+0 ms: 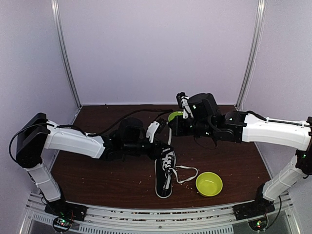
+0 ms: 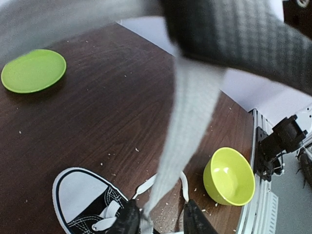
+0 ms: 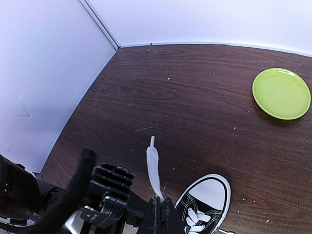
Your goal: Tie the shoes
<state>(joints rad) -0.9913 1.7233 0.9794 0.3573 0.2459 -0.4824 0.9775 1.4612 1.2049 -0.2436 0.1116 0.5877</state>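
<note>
The black sneaker with its white toe cap lies on the dark table between the arms. My right gripper is shut on a white lace near its end, and the tip sticks out past the jaws. It holds that lace up above the shoe. The same lace rises as a blurred strip between the fingers of my left gripper. Those jaws stand apart, with the lace against the left finger. In the top view the left gripper is at the shoe's far end and the right gripper just beyond.
A second white lace lies loose on the table right of the shoe. A lime bowl stands near it. A lime plate sits at the back. Crumbs dot the wood.
</note>
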